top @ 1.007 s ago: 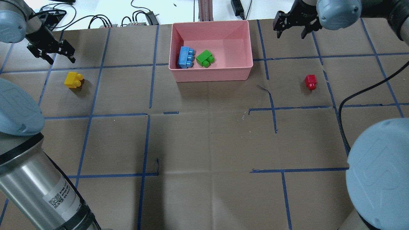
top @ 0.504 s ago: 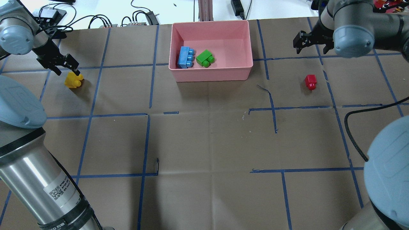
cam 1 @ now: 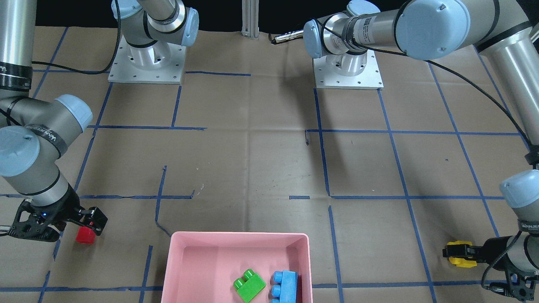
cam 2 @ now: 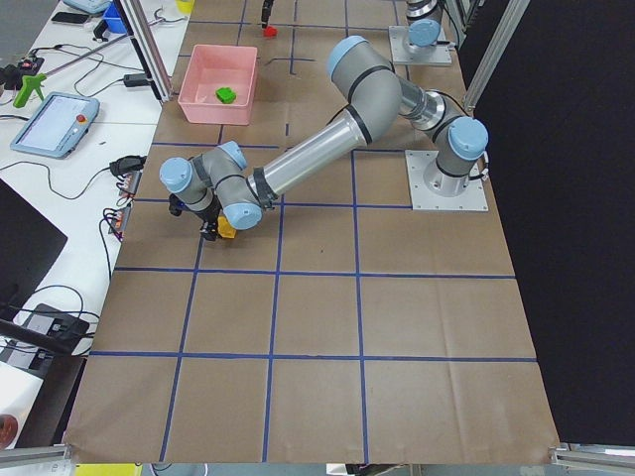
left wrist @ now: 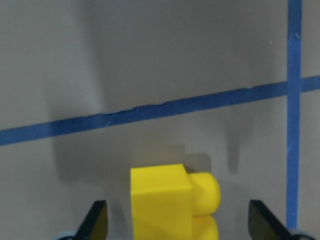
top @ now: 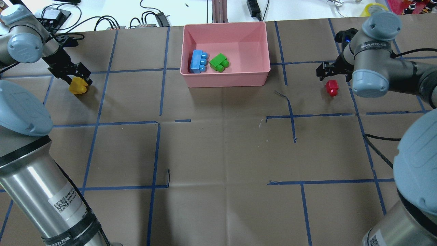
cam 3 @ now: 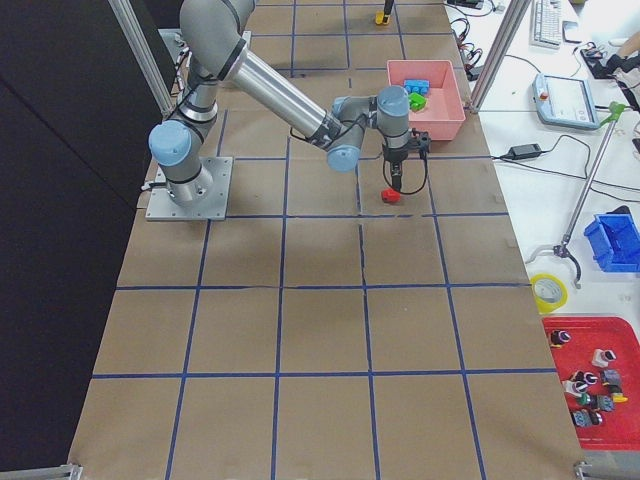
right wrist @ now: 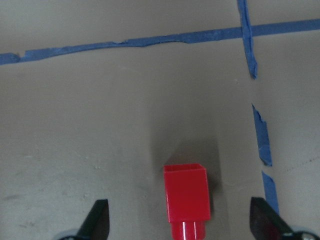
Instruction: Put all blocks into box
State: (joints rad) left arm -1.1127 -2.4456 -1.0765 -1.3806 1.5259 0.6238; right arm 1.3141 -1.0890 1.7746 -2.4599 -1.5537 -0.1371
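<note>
Descended: left claw (top: 78,79) wide astride yellow brick (top: 78,86); right claw (top: 330,74) wide over red brick (top: 331,87).

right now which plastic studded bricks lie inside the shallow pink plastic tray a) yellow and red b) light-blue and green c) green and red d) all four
b: light-blue brick and green brick lie in the pink tray; yellow brick and red brick sit outside it

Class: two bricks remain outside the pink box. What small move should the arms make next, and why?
Probably lower both slightly, then close. The left end effector is open with the yellow brick centred between its fingers, the right end effector is open above the red brick, and neither brick is gripped.
</note>
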